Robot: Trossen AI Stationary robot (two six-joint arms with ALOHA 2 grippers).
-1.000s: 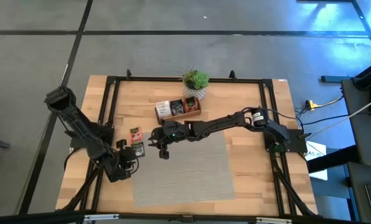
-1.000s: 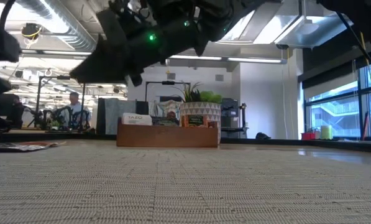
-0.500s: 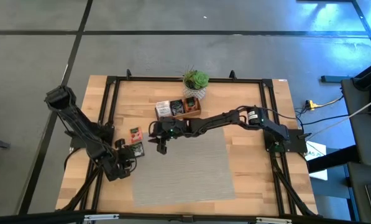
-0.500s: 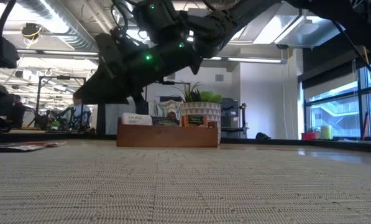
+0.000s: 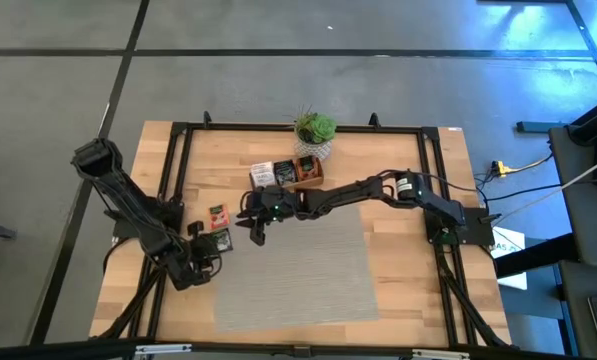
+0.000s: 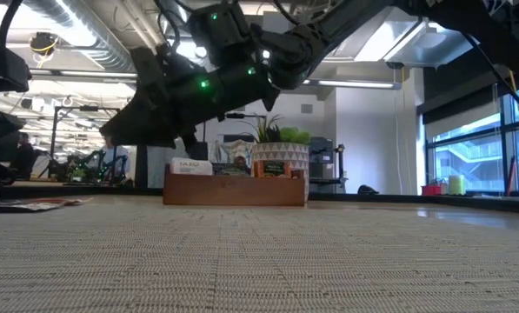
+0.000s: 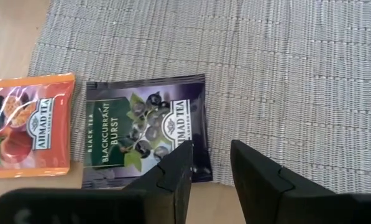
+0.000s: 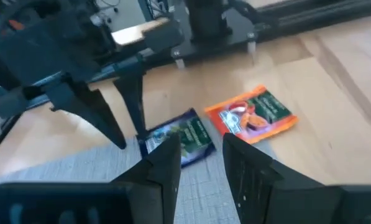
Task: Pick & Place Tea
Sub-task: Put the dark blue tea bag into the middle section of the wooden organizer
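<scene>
A dark tea packet (image 7: 141,127) lies flat across the corner of the grey mat (image 7: 284,81). An orange tea packet (image 7: 30,124) lies flat beside it on the wood. In the high view they show as the dark packet (image 5: 221,241) and the orange packet (image 5: 217,214). My left gripper (image 7: 210,149) is open and points steeply down at the dark packet's near corner. My right gripper (image 8: 199,143) is open; it reaches in from the right, slanting down, a little short of the dark packet (image 8: 179,138) and above the mat. My left gripper has one fingertip (image 7: 184,152) standing over the dark packet's corner (image 7: 197,165), the other fingertip over the mat. I cannot tell whether it touches the packet. My right gripper touches nothing.
A wooden tray (image 5: 288,174) holding more tea packets stands at the back, with a potted plant (image 5: 315,130) behind it. The mat (image 5: 298,270) covers the middle and near part of the table. A black frame (image 5: 178,160) runs along the table's edges.
My right gripper has gone down a little and has rolled about its own axis. Both packets lie where they were.
</scene>
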